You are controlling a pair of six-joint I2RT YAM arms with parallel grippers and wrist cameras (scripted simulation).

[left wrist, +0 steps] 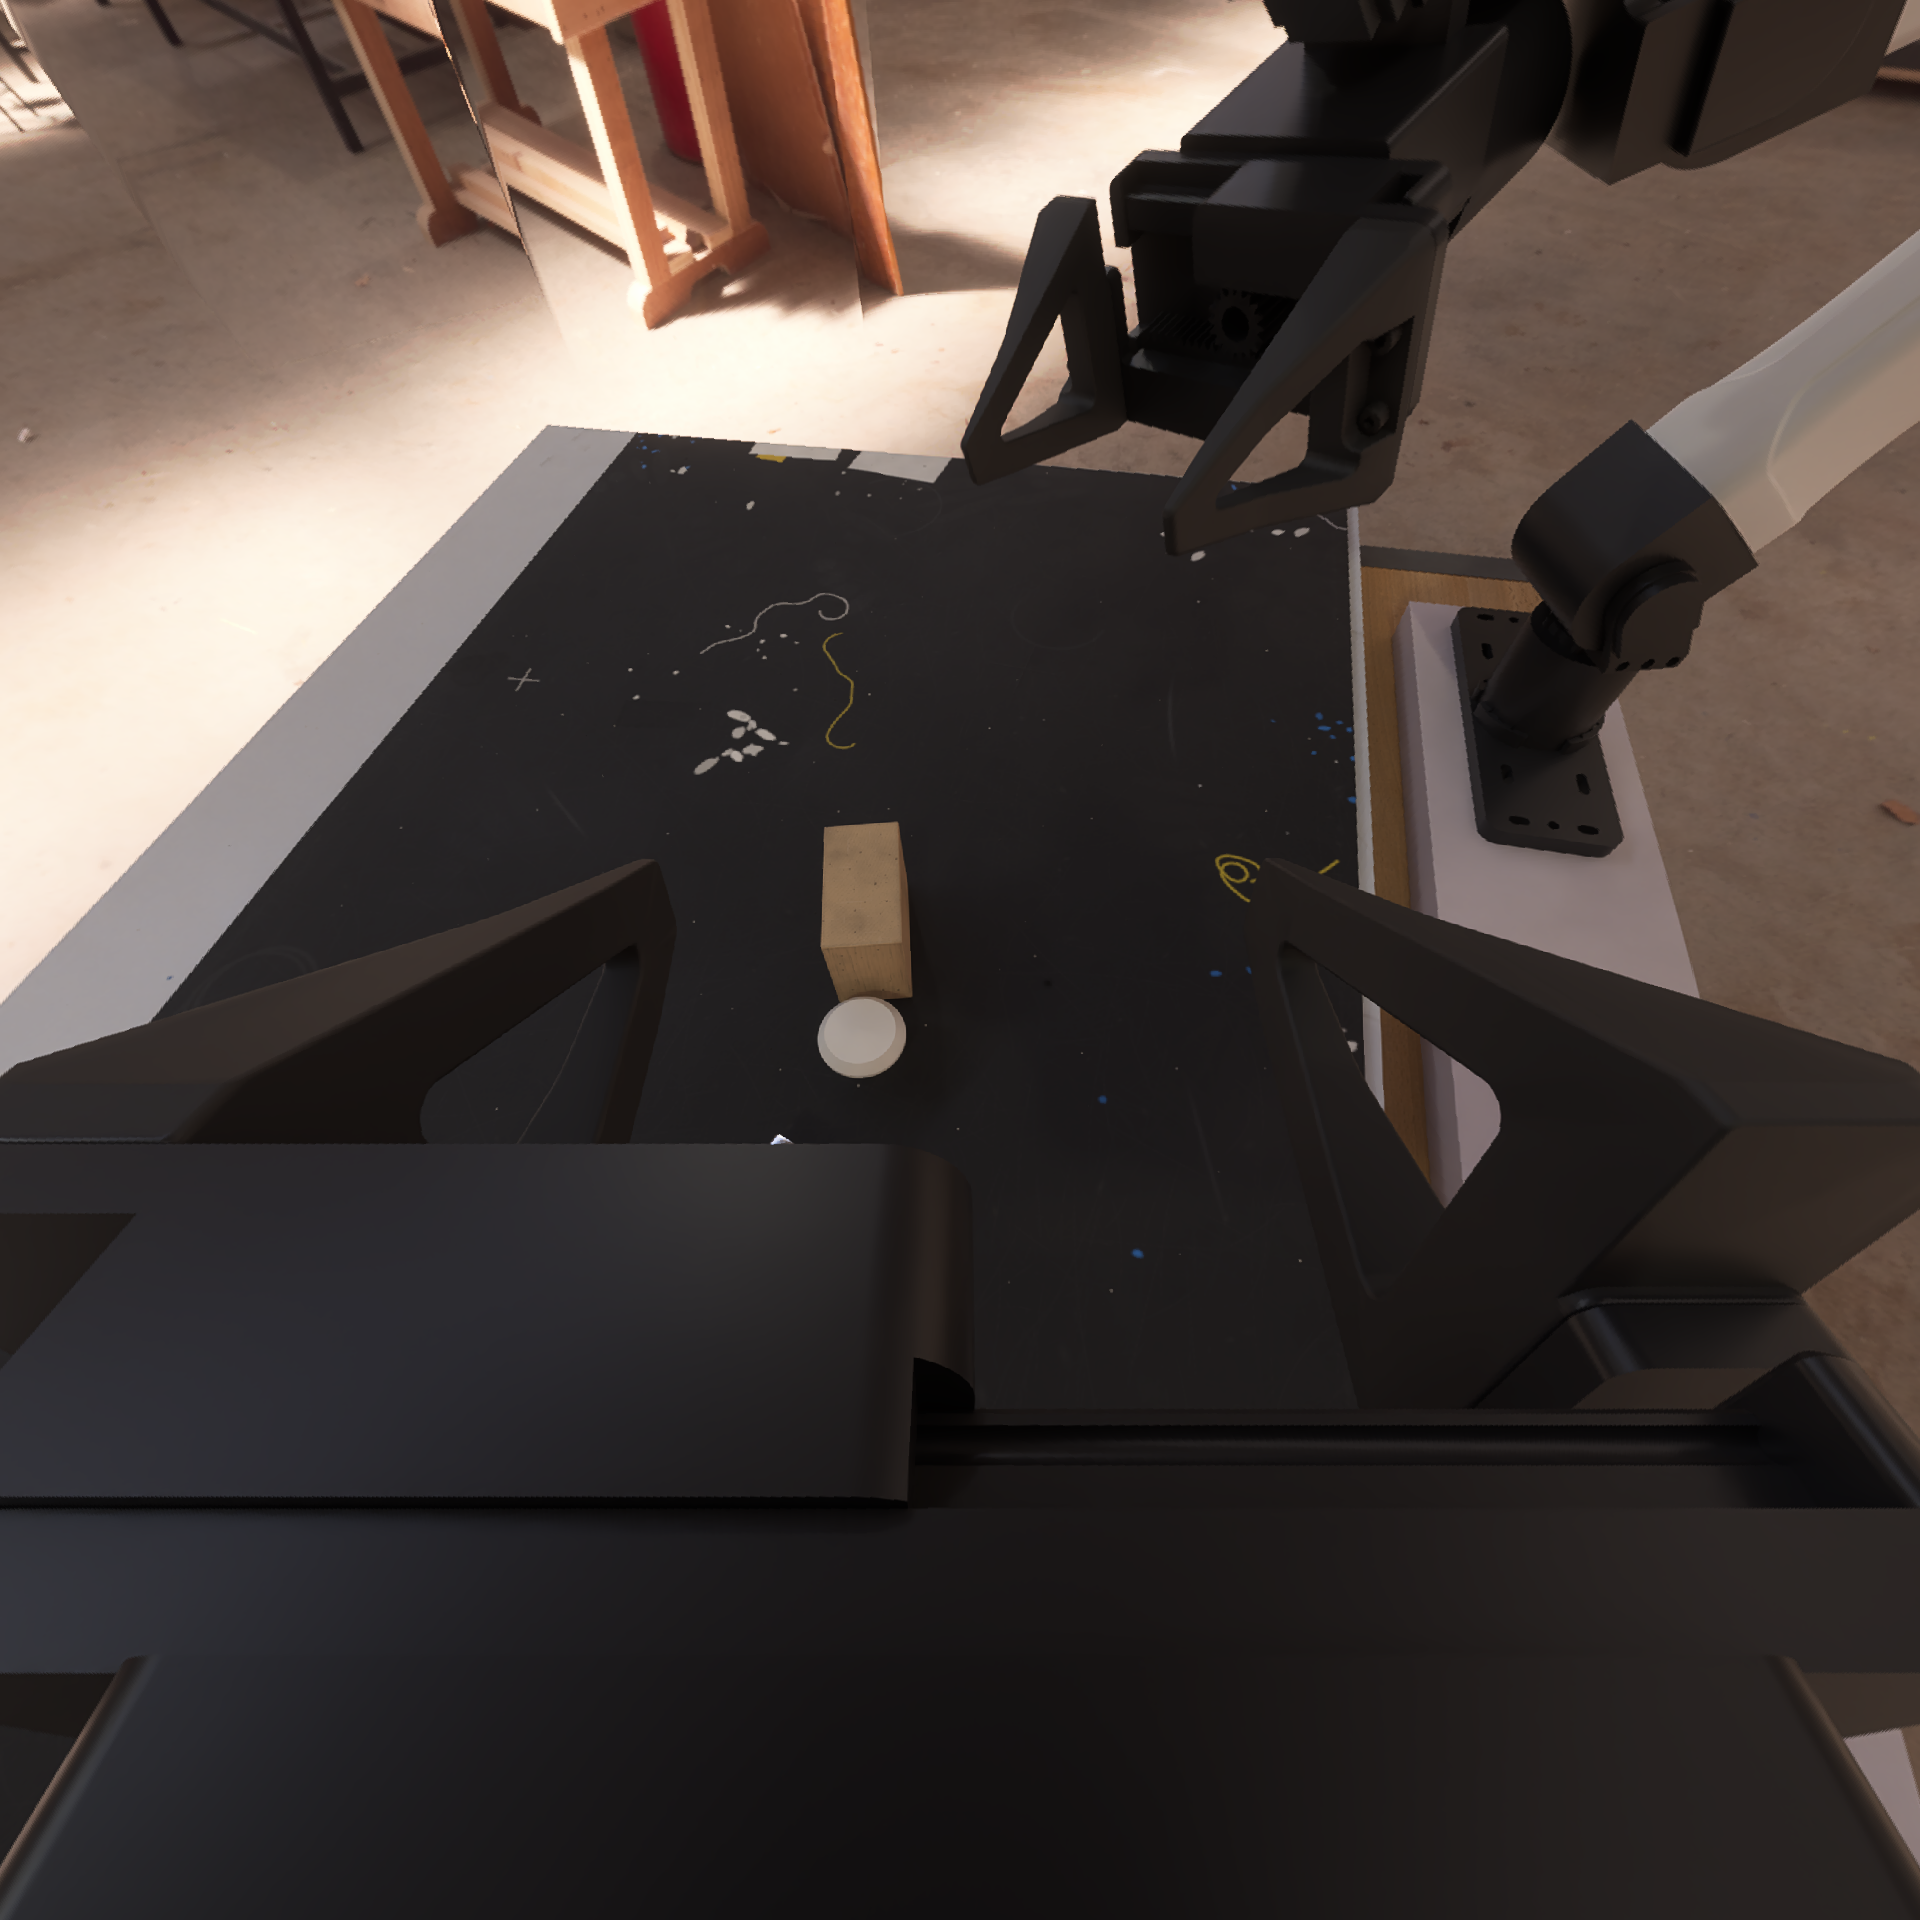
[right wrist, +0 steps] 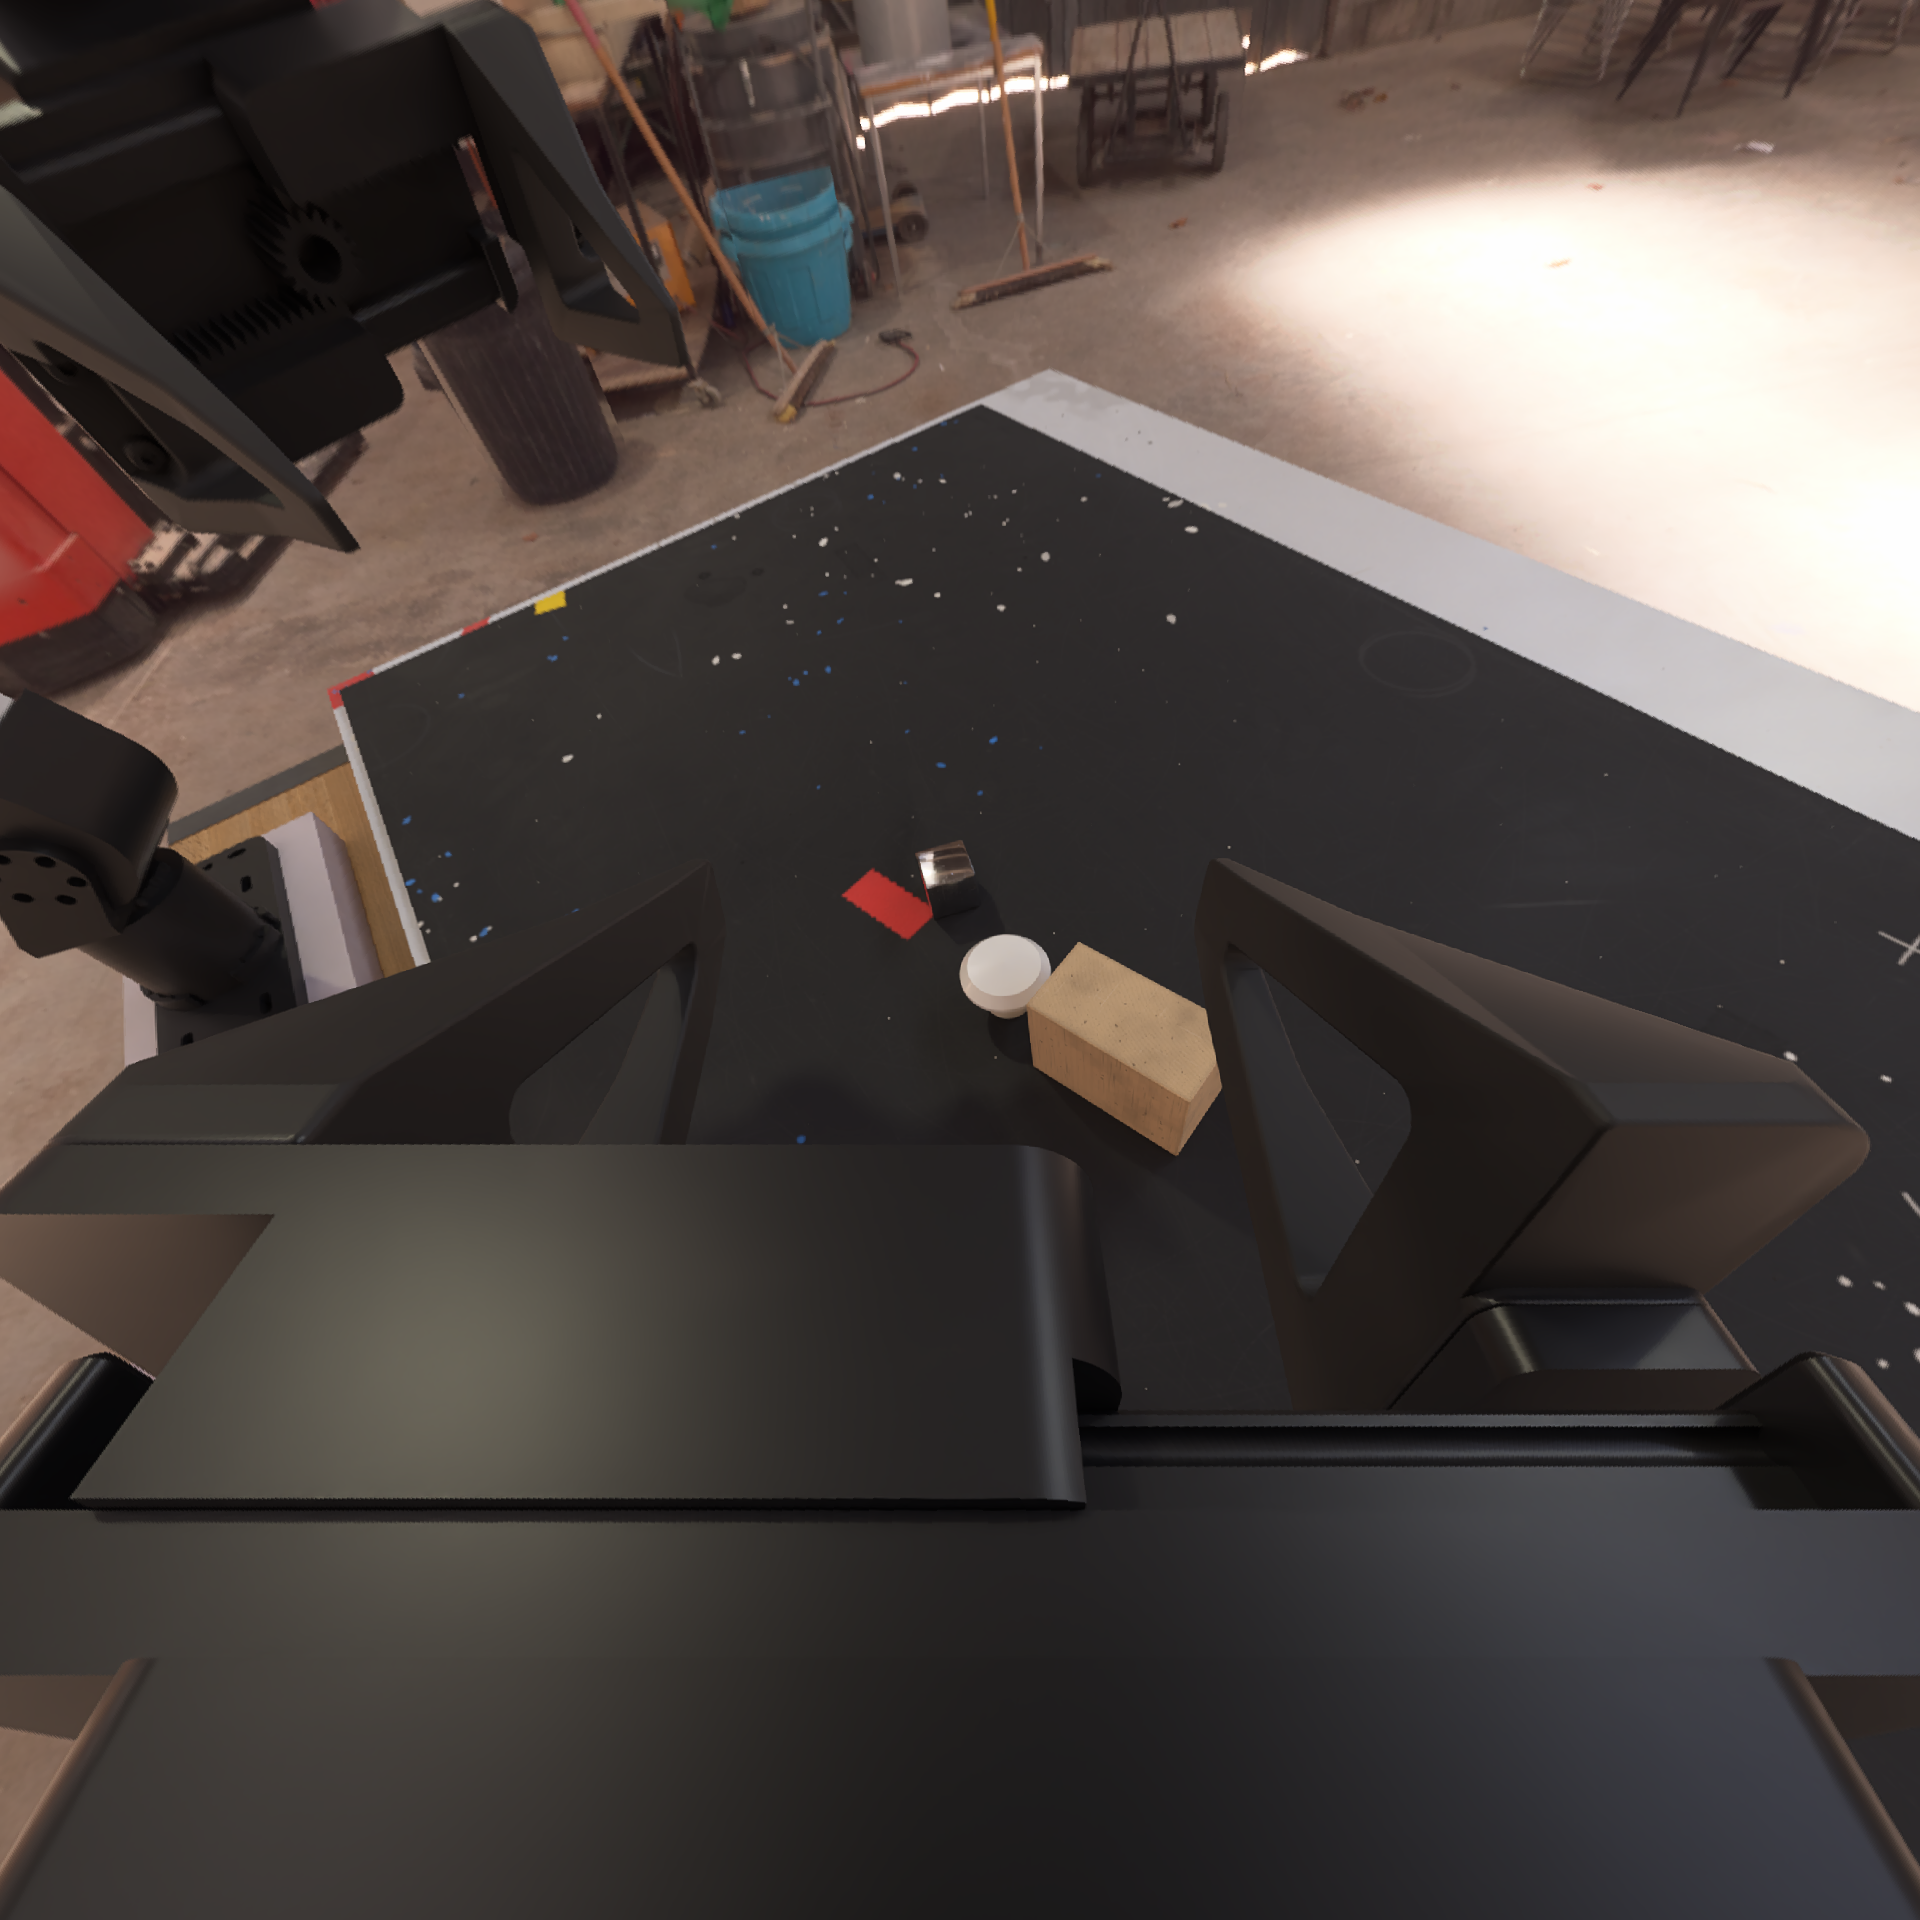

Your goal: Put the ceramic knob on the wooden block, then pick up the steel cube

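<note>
A white ceramic knob [left wrist: 861,1036] stands on the black table top, touching the near end of a pale wooden block [left wrist: 865,907]. In the right wrist view the knob [right wrist: 1004,972] sits left of the block [right wrist: 1125,1044], with a shiny steel cube [right wrist: 947,875] just beyond it. In the left wrist view only a glint of the cube [left wrist: 781,1140] shows above my gripper body. My left gripper [left wrist: 961,868] is open and empty, above the objects. My right gripper [right wrist: 956,868] is open and empty too; it also shows far off in the left wrist view [left wrist: 1070,499].
A red patch [right wrist: 886,903] lies flat beside the steel cube. The table top [right wrist: 1195,675] has a grey rim [right wrist: 1558,613]. Each arm's base stands on a white and wood mount at the table's side, right arm's [left wrist: 1538,727], left arm's [right wrist: 208,925]. Workshop furniture stands beyond.
</note>
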